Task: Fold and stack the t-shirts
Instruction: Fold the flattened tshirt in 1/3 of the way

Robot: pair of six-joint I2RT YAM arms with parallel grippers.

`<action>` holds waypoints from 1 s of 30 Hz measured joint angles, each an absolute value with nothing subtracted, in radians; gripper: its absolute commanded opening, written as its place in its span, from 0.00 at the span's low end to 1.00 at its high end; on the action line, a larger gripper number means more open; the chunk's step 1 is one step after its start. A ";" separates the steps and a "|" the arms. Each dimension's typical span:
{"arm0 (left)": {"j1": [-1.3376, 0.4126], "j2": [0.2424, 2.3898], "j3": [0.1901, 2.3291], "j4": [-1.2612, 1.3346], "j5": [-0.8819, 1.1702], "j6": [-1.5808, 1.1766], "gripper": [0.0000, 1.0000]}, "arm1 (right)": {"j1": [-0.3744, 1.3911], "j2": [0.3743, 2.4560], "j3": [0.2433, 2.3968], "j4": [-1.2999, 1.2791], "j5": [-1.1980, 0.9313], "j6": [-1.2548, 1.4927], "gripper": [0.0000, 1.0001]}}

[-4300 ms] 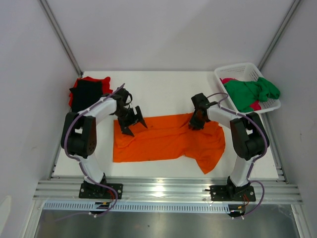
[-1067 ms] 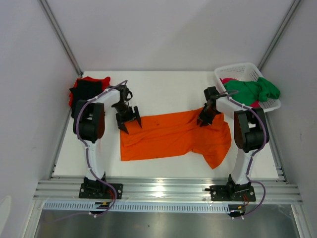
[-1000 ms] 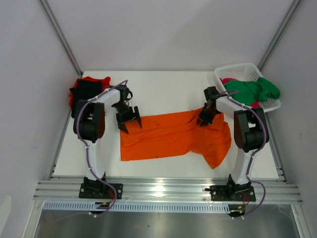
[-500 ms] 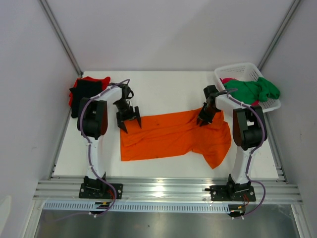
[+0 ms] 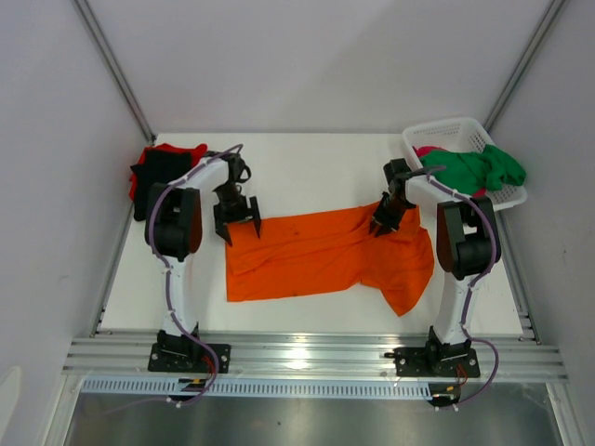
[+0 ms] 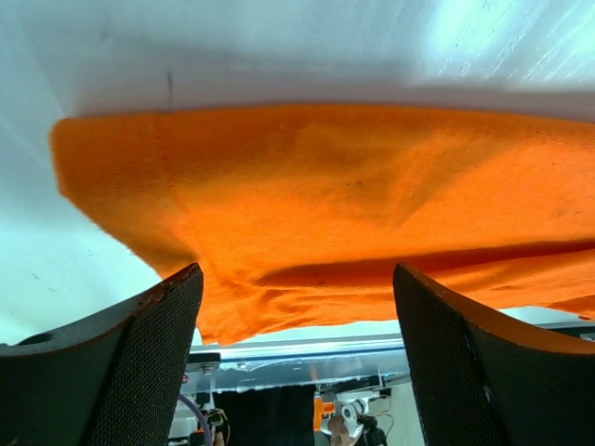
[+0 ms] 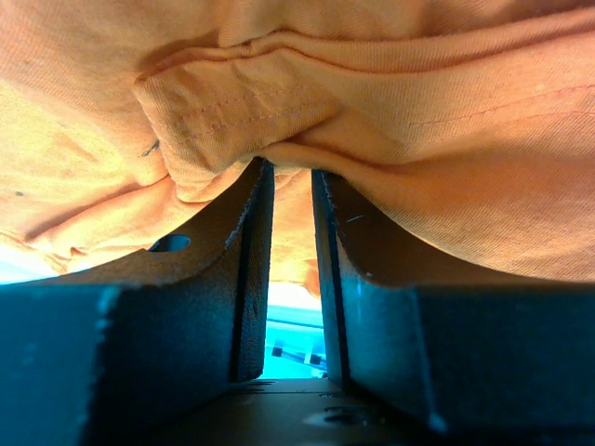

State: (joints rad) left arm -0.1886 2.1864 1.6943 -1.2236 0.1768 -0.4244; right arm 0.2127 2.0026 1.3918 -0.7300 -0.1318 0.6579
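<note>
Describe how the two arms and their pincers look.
Both the left arm and right arm have white shells, bulky black joints and a thin purple cable looping alongside. The left pincer and right pincer are black; the left one's fingers show mesh-textured faces.

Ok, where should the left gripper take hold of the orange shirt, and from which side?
Take the far-left corner of the orange t-shirt, coming down from the far edge. It lies flat with table showing beyond, and the open left gripper hangs right above it, with the right gripper on the right part of the shirt.
</note>
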 measured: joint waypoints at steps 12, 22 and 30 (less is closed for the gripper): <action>-0.308 2.109 1.540 -1.152 0.283 -0.429 0.93 | 0.213 2.002 1.391 -0.729 -0.133 0.651 0.25; -0.393 2.050 1.393 -1.045 0.420 -0.469 1.00 | 0.214 2.000 1.390 -0.727 -0.133 0.649 0.25; -0.390 2.062 1.393 -1.041 0.450 -0.482 0.99 | 0.215 1.999 1.388 -0.725 -0.133 0.638 0.25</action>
State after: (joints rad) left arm -0.3904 2.0621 1.3930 -1.0409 0.4503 -0.4824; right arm 0.2150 1.9987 1.3884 -0.7250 -0.1326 0.6384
